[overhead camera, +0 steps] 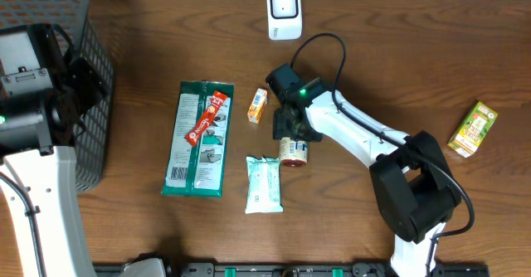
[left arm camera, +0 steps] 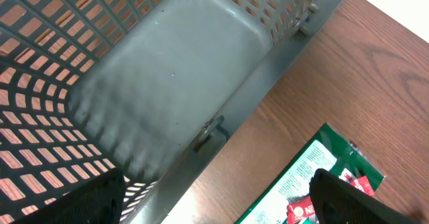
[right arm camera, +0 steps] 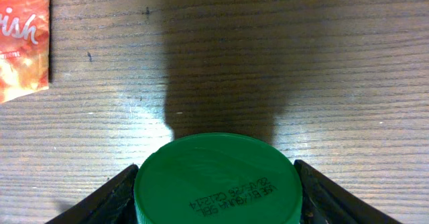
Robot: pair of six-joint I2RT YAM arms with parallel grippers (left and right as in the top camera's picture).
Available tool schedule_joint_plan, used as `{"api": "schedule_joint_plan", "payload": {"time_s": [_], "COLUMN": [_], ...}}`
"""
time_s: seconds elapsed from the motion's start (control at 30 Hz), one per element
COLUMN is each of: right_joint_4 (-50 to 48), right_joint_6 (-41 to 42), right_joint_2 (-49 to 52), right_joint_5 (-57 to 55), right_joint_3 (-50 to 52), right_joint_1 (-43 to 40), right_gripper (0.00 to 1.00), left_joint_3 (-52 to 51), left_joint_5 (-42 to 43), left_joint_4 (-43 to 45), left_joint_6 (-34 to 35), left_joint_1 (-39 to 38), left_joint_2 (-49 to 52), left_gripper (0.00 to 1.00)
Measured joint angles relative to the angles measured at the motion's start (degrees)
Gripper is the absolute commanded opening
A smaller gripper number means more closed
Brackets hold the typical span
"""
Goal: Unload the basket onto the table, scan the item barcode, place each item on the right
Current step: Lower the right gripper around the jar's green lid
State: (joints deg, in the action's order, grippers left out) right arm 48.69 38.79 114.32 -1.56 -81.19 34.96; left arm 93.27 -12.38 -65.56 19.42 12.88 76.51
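Observation:
A small jar with a green lid (right arm camera: 216, 184) stands upright on the wooden table, its lid printed with a use-by date. My right gripper (right arm camera: 214, 200) straddles the lid, one black finger pressed to each side of it. From overhead the jar (overhead camera: 294, 152) pokes out below the right gripper (overhead camera: 292, 133) at the table's centre. The white barcode scanner (overhead camera: 284, 12) stands at the far edge. My left gripper (left arm camera: 218, 207) hangs wide open and holds nothing, above the rim of the grey basket (left arm camera: 174, 83).
A green flat pack (overhead camera: 195, 144) with a red stick (overhead camera: 206, 118) on it lies left of centre. A small orange box (overhead camera: 259, 105), a white wipes pack (overhead camera: 264, 184) and a juice carton (overhead camera: 473, 128) are also on the table. The basket (overhead camera: 87, 103) fills the left edge.

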Motion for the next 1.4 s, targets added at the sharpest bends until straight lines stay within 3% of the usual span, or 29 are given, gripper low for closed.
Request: {"api": "schedule_joint_plan", "payload": {"time_s": [0.2,0.4,0.5,0.8,1.1,1.4], "right_joint_4": [0.04,0.76,1.18,2.01,4.39,6.03], "right_joint_6": [-0.24,-1.36,-2.45,-6.60,-9.31,-9.68], "right_joint_2": [0.00,-0.11,-0.57,-8.57,-10.97,-10.97], "right_joint_5": [-0.15,-0.07,0.61,0.74,0.26,-0.02], "right_joint_3": [0.00,0.00,0.07,0.28,0.42,0.70], "right_joint_1": [0.00,-0.24,-1.36,-4.76,-4.90,-4.90], "right_gripper": [0.54,0.53,0.44,0.37,0.34,0.37], "left_joint_3": [0.00,0.00,0.00,0.00,0.00,0.00], "left_joint_5": [0.00,0.00,0.00,0.00,0.00,0.00], "left_joint_4": [0.00,0.00,0.00,0.02,0.00,0.00], "left_joint_6": [0.00,0.02,0.00,0.00,0.00,0.00], "left_joint_1": [0.00,0.00,0.00,0.00,0.00,0.00], "left_joint_2": [0.00,0.00,0.00,0.00,0.00,0.00], "left_gripper": [0.88,0.88,0.88,0.88,0.88,0.88]}}
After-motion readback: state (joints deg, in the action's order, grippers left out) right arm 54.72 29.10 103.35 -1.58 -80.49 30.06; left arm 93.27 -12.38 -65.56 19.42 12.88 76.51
